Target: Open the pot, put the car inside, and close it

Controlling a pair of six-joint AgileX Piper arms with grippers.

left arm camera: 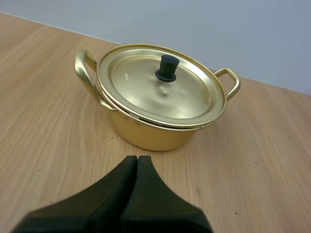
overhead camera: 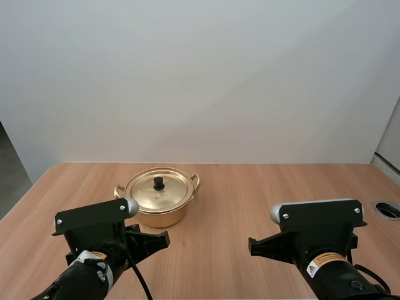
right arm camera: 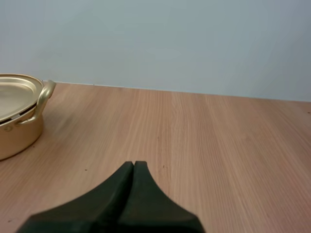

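Just ahead of the left tool (left arm camera: pixel 137 158), a round gold-coloured metal pot (left arm camera: pixel 155 133) stands on the wooden table (left arm camera: pixel 43 145). Its flat gold lid (left arm camera: pixel 141 92) is seated, black knob (left arm camera: pixel 168 68) at centre. Left tool closed, empty. Right tool (right arm camera: pixel 134 164) likewise, pot ahead to its left. Lid already back on, I judge: draw left tool back to rest. Count: one pot, one lid, one knob, two loop handles (left arm camera: pixel 85 73), two tools.

You'll see the gold pot (left arm camera: pixel 155 138) sitting upright just ahead of your left gripper (left arm camera: pixel 137 159), lid (left arm camera: pixel 141 94) on, black knob (left arm camera: pixel 168 68) centred.
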